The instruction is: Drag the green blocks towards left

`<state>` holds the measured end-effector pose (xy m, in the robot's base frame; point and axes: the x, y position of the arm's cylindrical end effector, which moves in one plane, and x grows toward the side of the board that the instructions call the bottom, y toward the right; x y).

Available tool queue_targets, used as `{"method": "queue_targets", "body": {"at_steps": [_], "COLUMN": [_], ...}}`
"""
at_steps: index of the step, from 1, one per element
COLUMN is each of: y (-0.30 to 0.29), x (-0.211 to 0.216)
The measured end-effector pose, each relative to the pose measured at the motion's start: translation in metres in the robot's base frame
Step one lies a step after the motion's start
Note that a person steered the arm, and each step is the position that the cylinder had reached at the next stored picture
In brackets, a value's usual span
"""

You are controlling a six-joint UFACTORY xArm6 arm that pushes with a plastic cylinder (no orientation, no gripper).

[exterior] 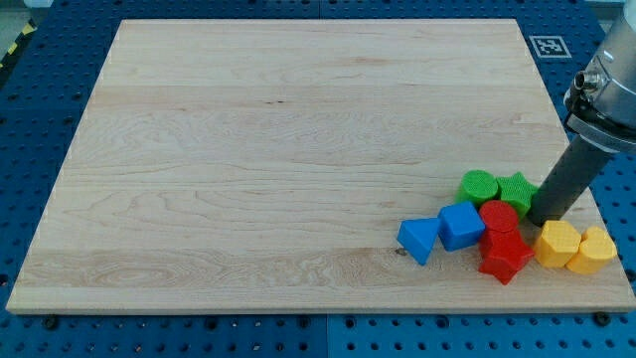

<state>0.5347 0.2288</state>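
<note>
Camera view shows us my tip [543, 220] touching the green star block [517, 189] at its 4 o'clock; the green round block [478, 185] sits at the star's 9 o'clock, low on the bench [248, 149]. We have no end effector, only a rod.

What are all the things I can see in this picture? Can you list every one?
green blocks: 2, green, a round one and a star, top of the pile at the view's right
red blocks: 2, red, a round one above a star
blue blocks: 2, blue, a triangle and a cube, left of the reds
yellow blocks: 2, yellow, and, lower right
board: 1, wooden
my tip: 1, dark, just right of the green star
</note>
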Motion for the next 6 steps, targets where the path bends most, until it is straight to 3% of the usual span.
{"method": "queue_targets", "body": {"at_steps": [2,4,6], "y": [-0.012,-0.025,-0.104], "x": [-0.036,-0.036,-0.036]}}
